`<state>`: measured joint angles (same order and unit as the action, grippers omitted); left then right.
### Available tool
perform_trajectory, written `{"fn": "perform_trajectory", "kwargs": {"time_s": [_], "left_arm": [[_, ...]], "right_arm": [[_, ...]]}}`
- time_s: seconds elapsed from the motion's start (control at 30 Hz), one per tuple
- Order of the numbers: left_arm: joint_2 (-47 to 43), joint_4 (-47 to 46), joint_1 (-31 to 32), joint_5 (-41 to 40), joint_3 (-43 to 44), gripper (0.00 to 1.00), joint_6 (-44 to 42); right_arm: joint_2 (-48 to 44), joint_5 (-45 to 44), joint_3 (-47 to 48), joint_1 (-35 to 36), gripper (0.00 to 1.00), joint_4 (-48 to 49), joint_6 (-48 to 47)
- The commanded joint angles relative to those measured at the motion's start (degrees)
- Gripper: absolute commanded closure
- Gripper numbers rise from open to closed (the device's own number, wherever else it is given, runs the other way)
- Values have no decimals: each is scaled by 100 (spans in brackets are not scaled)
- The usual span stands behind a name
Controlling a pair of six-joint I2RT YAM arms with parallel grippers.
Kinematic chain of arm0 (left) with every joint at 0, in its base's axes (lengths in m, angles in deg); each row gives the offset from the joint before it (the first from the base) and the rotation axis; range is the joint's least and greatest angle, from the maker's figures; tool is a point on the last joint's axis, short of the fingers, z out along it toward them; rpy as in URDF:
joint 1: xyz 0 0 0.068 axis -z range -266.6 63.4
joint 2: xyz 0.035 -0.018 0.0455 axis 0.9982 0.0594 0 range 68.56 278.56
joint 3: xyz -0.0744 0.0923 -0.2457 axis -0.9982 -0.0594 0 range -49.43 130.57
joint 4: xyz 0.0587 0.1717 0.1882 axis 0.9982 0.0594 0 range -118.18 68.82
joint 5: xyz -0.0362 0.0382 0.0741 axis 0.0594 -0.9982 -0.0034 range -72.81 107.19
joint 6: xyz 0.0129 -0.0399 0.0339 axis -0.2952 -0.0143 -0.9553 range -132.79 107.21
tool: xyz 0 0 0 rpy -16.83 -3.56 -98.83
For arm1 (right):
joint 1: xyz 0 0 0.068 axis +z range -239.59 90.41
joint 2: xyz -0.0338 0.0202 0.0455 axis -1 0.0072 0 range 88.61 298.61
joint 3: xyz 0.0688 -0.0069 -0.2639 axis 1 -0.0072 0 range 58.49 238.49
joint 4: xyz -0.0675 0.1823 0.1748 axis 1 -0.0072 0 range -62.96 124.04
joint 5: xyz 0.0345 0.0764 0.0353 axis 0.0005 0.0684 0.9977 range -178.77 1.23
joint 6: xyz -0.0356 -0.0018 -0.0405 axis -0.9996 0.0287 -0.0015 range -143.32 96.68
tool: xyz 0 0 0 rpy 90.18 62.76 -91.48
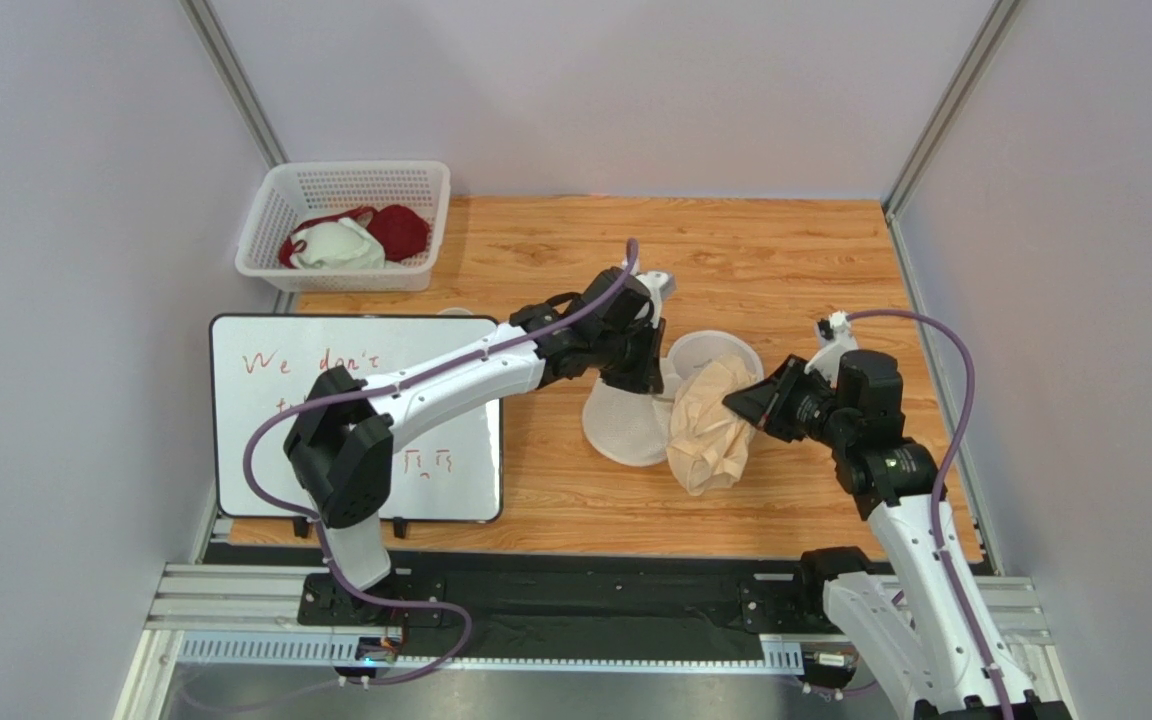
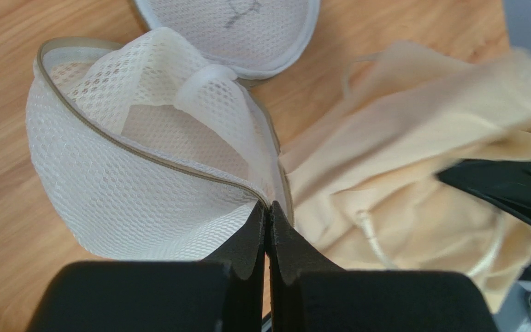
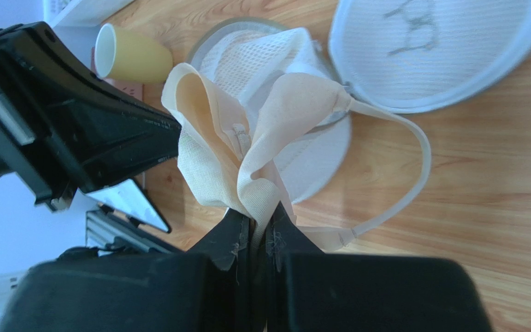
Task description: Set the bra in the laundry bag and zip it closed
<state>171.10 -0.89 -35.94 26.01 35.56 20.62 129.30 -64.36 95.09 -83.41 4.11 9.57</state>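
The laundry bag (image 1: 630, 425) lies open mid-table, an off-white mesh pouch. Its lower half (image 2: 123, 187) is lifted at the zipper rim, and its other half with the black drawing (image 3: 434, 48) lies flat beyond. My left gripper (image 2: 268, 205) is shut on the bag's zipper rim; it also shows in the top view (image 1: 654, 372). The beige bra (image 1: 710, 428) hangs crumpled right beside the bag's open edge. My right gripper (image 3: 260, 214) is shut on the bra's fabric (image 3: 261, 131), and a strap loops out to the right. The bra (image 2: 400, 159) touches the bag's rim.
A white lattice basket (image 1: 342, 225) with a dark red and a white garment stands at the back left. A whiteboard (image 1: 357, 420) lies at the left. A yellow cup (image 3: 137, 55) stands upright near the bag.
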Motion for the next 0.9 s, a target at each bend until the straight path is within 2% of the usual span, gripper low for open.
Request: {"fn": "perform_trajectory", "kwargs": {"time_s": [0.0, 0.07, 0.2, 0.37, 0.43, 0.47, 0.53, 0.57, 0.63, 0.67, 0.73, 0.77, 0.8, 0.87], "left_arm": [[-234, -312, 330, 156, -281, 100, -282], [-270, -329, 410, 50, -447, 100, -317], [-331, -364, 454, -65, -711, 100, -361], [-349, -540, 463, 58, -923, 98, -458], [-462, -619, 463, 15, -1054, 86, -545], [-628, -672, 463, 15, -1124, 73, -589], [-858, -681, 463, -82, -1247, 57, -677], [-1111, -681, 463, -100, -1265, 43, -800], [-1376, -550, 463, -100, -1248, 34, -949], [-1647, -497, 463, -82, -1231, 27, -1063], [-1921, -452, 454, 93, -1239, 24, -1169], [-2174, -487, 454, 189, -1265, 2, -1222], [-2281, -549, 454, 460, -1292, 0, -1327], [-2562, -558, 445, 603, -1371, 0, -1416]], "right_arm": [[-78, 645, 49, -72, 100, 111, 219], [-70, 540, 250, -116, 100, -99, 114], [-26, -320, 742, -160, 100, -583, -300], [167, -156, 796, -160, 100, -496, -265], [168, 3, 691, -160, 100, -408, -291], [168, 12, 673, -160, 100, -425, -352], [107, 134, 673, -160, 100, -417, -440], [89, 204, 673, -169, 100, -434, -519], [19, 547, 647, -169, 100, -426, -599], [-8, 670, 629, -161, 100, -400, -608], [-78, 1056, 551, -169, 100, -364, -520], [-87, 1275, 489, -169, 100, -155, -476], [-131, 1860, 419, -161, 100, 30, -328], [-149, 2496, 235, -152, 100, 547, -195]]}}
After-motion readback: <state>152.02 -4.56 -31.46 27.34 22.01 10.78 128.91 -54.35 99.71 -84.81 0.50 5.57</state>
